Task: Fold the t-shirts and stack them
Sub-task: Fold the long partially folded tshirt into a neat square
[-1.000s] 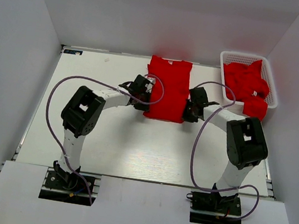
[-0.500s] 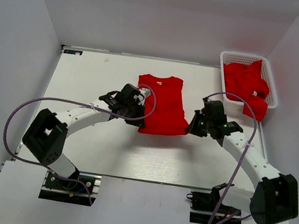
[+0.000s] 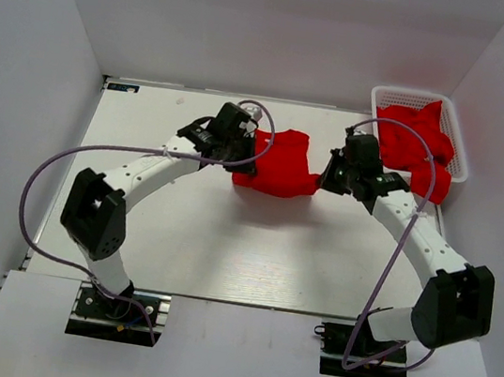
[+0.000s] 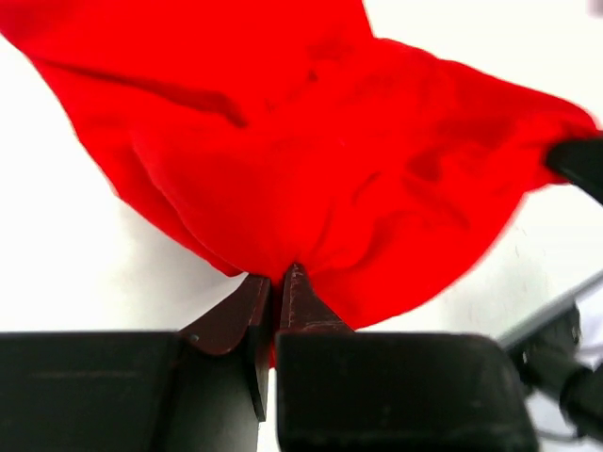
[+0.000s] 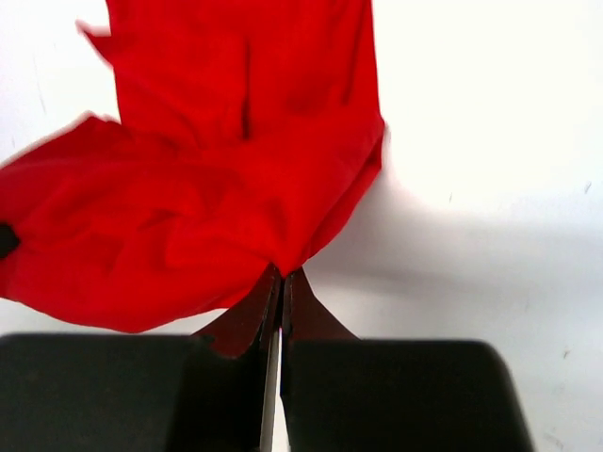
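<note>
Sagging between the two arms, a red t-shirt (image 3: 280, 162) hangs bunched over the far middle of the white table (image 3: 188, 236). The left gripper (image 3: 241, 153) pinches its left edge; in the left wrist view the two dark fingers (image 4: 247, 315) are pressed together with a fold of cloth caught between them. The right gripper (image 3: 327, 174) nips the opposite edge in the same way, its jaws closed on a point of fabric in the right wrist view. More red t-shirts (image 3: 413, 137) lie heaped in the white lattice basket (image 3: 408, 94) at the far right corner, one spilling over its near rim.
</note>
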Robot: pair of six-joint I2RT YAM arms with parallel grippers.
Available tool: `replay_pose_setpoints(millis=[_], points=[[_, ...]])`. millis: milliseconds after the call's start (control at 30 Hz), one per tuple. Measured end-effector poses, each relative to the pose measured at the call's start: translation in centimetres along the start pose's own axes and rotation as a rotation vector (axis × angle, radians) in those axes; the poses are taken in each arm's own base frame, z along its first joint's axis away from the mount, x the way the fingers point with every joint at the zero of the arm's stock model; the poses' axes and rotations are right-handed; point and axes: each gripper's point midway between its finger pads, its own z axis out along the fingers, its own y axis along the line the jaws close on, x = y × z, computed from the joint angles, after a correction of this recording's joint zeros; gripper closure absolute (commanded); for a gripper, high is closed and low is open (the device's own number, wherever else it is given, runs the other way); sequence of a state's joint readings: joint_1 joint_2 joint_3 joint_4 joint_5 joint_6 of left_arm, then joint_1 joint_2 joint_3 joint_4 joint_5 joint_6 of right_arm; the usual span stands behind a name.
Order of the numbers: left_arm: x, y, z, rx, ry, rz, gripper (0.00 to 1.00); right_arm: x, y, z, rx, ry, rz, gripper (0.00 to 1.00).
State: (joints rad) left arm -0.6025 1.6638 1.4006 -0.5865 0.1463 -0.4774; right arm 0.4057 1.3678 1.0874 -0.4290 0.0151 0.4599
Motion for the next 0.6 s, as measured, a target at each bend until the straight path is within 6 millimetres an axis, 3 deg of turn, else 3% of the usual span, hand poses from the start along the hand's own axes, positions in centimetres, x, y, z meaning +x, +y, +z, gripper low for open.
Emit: replay_pose_setpoints(millis=[133,267,467,600], points=[[-2.3,1.2,1.5,-0.074,-0.021,-0.017,1.0,-3.2,0.4,0.8,0.026,-0.053,-0.015,1.0],[-4.2,2.8,1.6,-0.147,-0.049,-0.037,1.0,-6.1,1.1,1.9,0.038,-0.089,-0.027,1.0],[-7.8,4.5,1.2,-0.189,-0.118,-0.067,1.0,-9.1,1.8,4.2,0.044,-0.098,-0.041,1.0],[-9.3,5.5,2.4,-0.203,-0.13,-0.08,1.0,-10.6,1.7,6.0,0.053,-0.096,-0.045,1.0]])
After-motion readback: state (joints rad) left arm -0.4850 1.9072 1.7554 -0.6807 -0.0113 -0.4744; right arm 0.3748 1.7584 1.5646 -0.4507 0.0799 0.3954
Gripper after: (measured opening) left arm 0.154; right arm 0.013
